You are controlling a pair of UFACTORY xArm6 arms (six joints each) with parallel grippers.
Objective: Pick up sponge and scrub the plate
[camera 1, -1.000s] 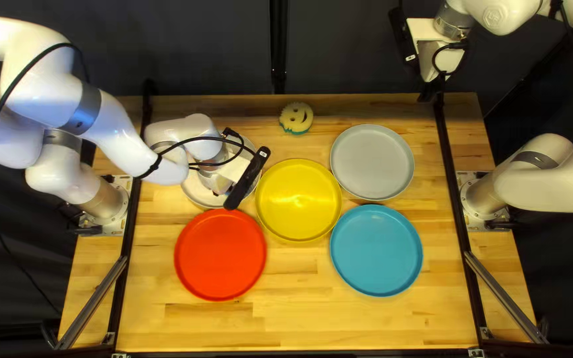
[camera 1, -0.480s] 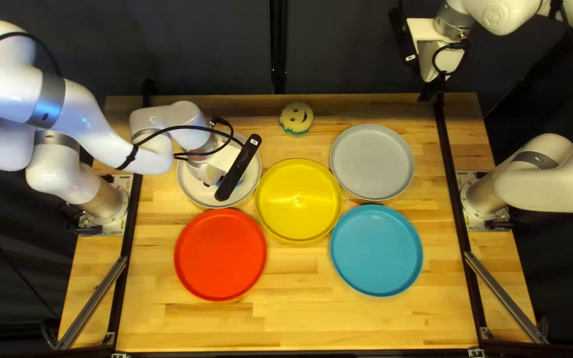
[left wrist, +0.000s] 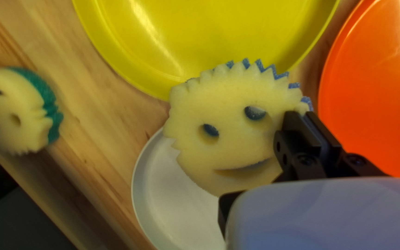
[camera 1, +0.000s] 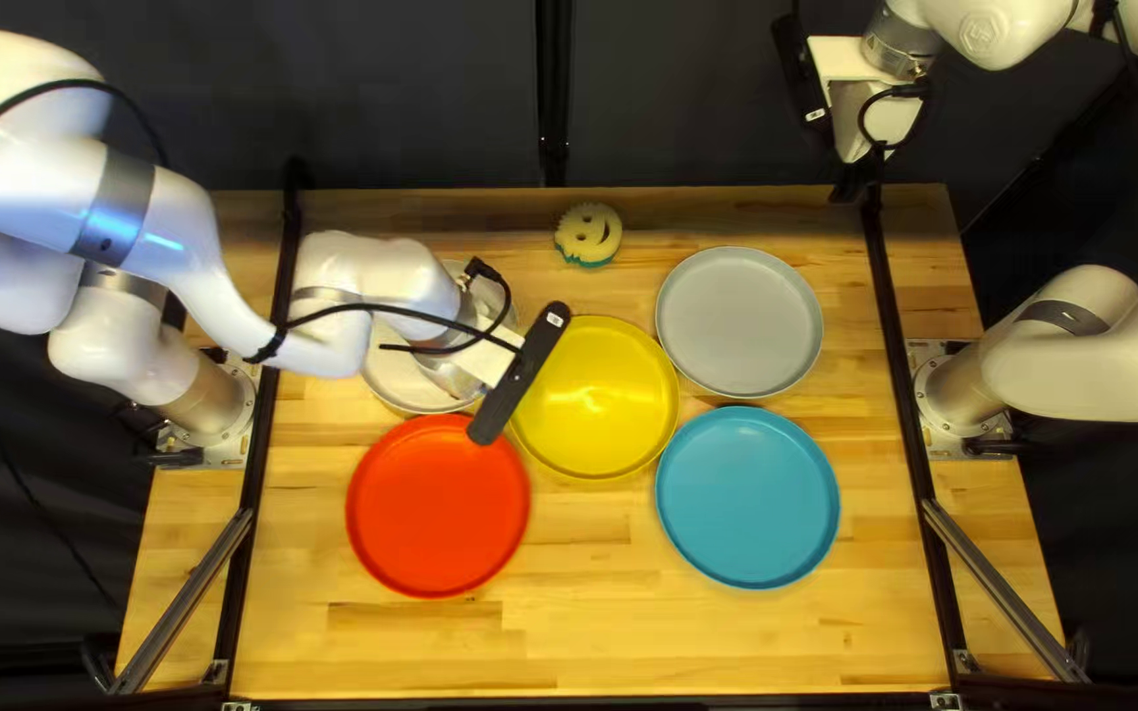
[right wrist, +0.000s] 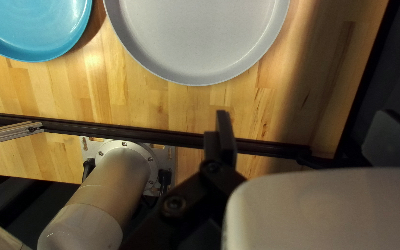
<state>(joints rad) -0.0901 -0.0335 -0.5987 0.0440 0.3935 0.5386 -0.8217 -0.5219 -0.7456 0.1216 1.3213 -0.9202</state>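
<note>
1. At the left of the worktop point(camera 1: 569, 645), toward its far corner: white plate point(camera 1: 391, 379), one; partly covered in the top left view by the left gripper point(camera 1: 480, 358).
2. Left gripper: narrow, both fingers pinching a cream sponge point(left wrist: 228, 143) at its rim; blue backing, two eye holes, smile slot.
3. Position of that sponge: ahead of the gripper, overlapping the white plate and the yellow plate's rim in the left wrist view; contact with either cannot be told. Hidden in the top left view.
4. Yellow plate point(camera 1: 596, 395): one, near the worktop's middle.
5. Red plate point(camera 1: 437, 507): one, toward the near left corner.
6. Blue plate point(camera 1: 747, 498): one, right of the middle, on the near edge's side.
7. Grey plate point(camera 1: 740, 323): one, toward the far right corner.
8. Second sponge point(camera 1: 589, 237): cream with green backing, smiling, beside the middle of the far edge, apart from all plates.
9. Right gripper point(camera 1: 852, 175): at the far edge, toward the right corner; fingers wide apart, nothing between them; grey plate ahead of it in the right wrist view.
</note>
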